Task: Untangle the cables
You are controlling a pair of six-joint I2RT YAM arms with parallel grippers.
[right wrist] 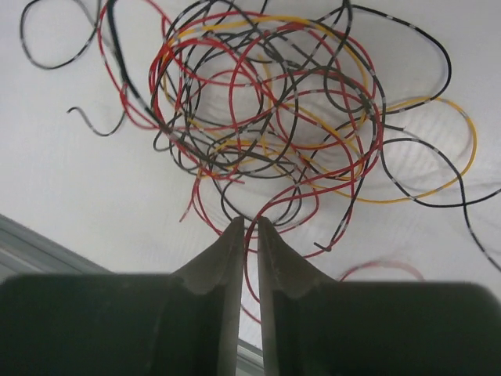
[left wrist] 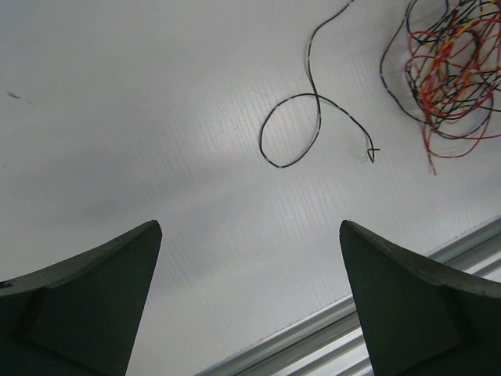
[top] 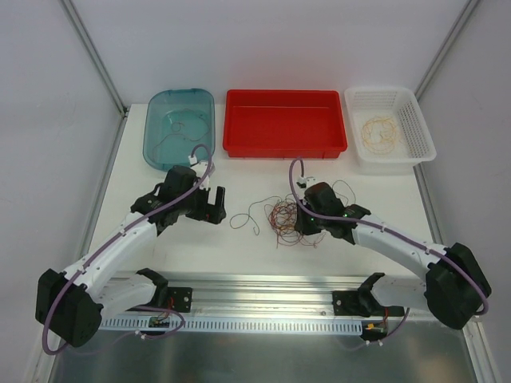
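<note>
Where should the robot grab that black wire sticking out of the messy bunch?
Probably at the round loop of the black wire, coming straight down from above with the open left gripper. The loop lies flat on the table, by itself and apart from the tangle, so the fingers could pinch just that one strand.

From above and behind the arm bases [top: 164, 297], my top camera looks down on the whole table [top: 239, 259] from afar. Each wrist camera peers forward past its own fingers [left wrist: 86, 305], close to the surface (the right closest). All three share the cables [top: 289, 219]: upper right in the left wrist view, filling the right's.
</note>
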